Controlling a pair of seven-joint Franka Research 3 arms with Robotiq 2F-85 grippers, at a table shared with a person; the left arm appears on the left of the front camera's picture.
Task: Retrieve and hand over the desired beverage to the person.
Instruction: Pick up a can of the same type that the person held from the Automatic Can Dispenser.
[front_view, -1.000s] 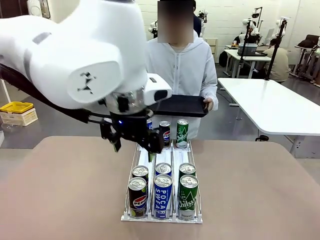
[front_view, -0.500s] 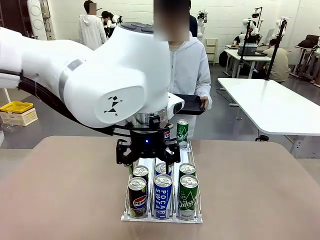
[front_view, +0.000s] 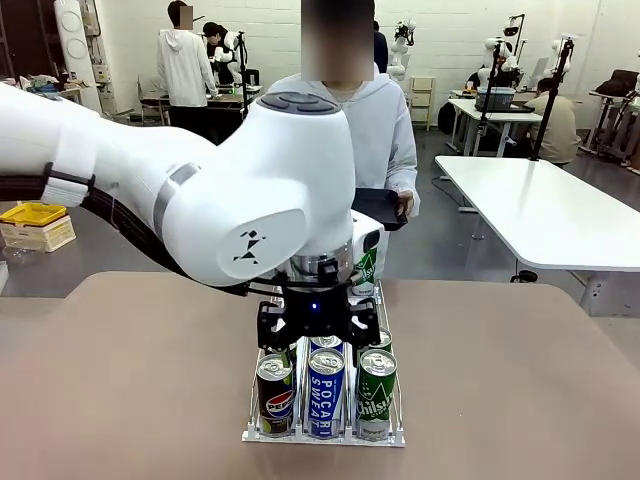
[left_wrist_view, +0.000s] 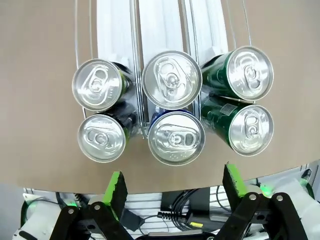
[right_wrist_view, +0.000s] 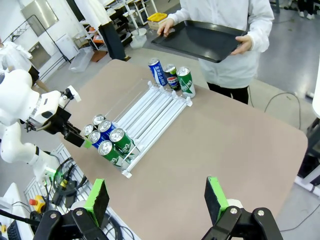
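Left gripper, on the big white arm, hangs spread wide and points straight down over the table. Across it a person holds out a black tray. Right gripper, also spread, waits well apart. Upright cans stand in a three-lane rack. The blue can stands front and centre, just ahead of the left gripper, in line with the gap between its fingers.

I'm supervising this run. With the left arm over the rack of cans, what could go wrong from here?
1. Cans in the rack sit tightly side by side, so the open left jaws, if lowered around the Pocari Sweat can, might clip the Pepsi can or the green can.
2. Carrying a can across to the tray held by the person could knock the three cans standing at the far end.
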